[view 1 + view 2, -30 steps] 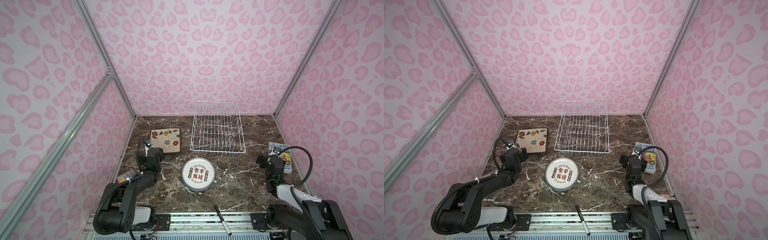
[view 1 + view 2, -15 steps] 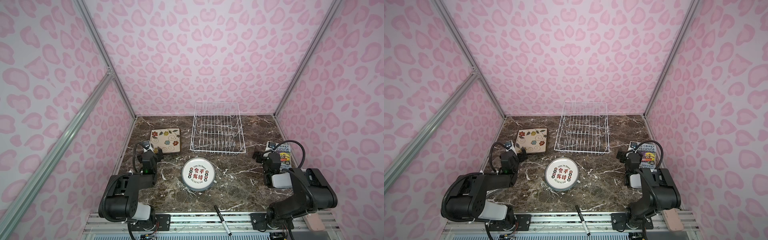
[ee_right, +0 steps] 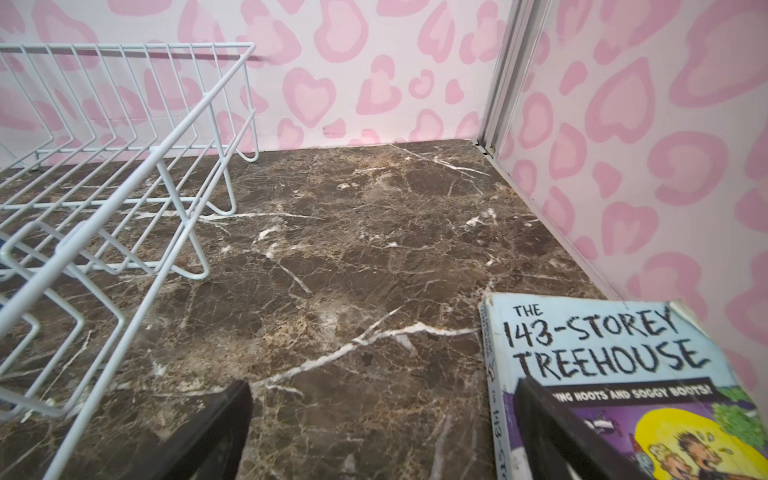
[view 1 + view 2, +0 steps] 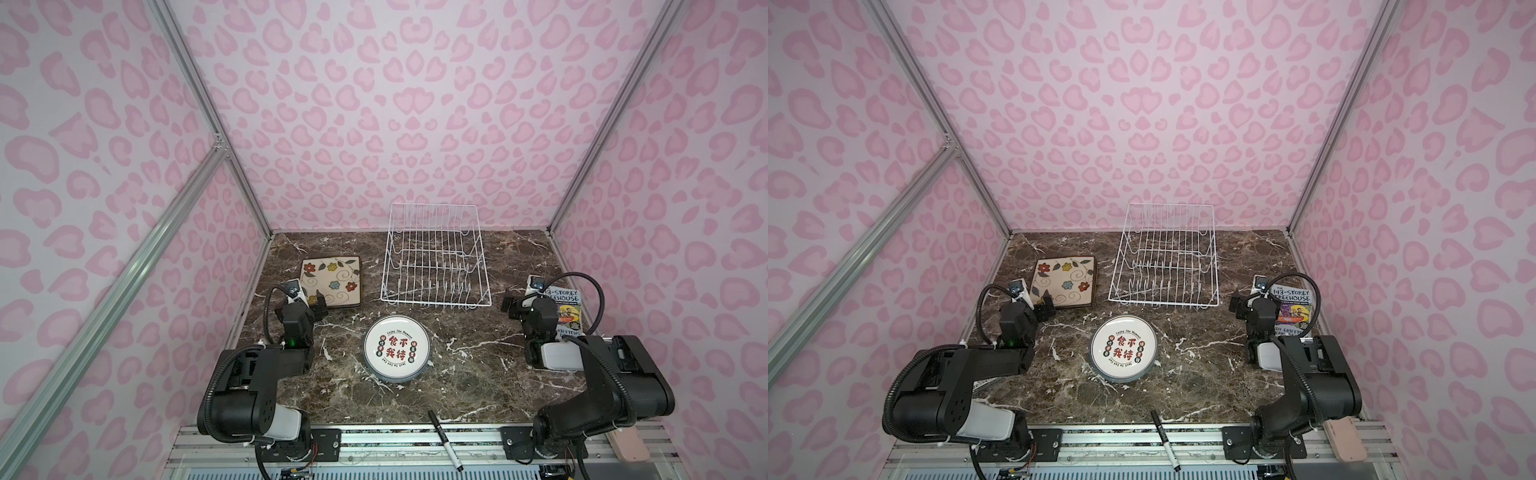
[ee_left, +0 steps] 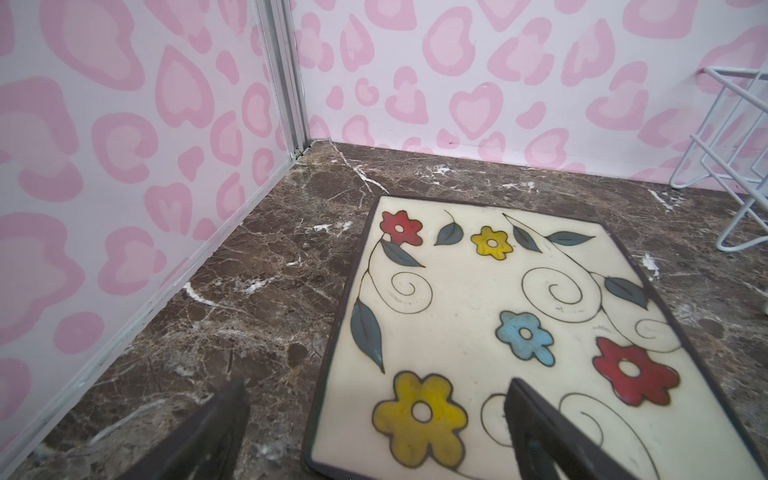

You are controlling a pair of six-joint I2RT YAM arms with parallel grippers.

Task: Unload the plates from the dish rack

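**Both hands released; rack bare.**
The left hand (image 4: 311, 302) gapes empty over the near edge of the square plate (image 4: 330, 280); the right hand (image 4: 516, 305) gapes empty beside the book (image 4: 567, 305). Between them lies the round plate (image 4: 397, 348); beyond, the dish rack (image 4: 432, 205) holds none. Unloading appears finished, so the arms need only retire.

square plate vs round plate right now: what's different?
The square plate is cream with coloured flowers and a dark rim; the round plate is white with red characters. The square plate lies left of the rack, the round plate in front of it. The open left gripper is at the square plate's near edge; no gripper is near the round plate. Both lie flat, face up, outside the rack.
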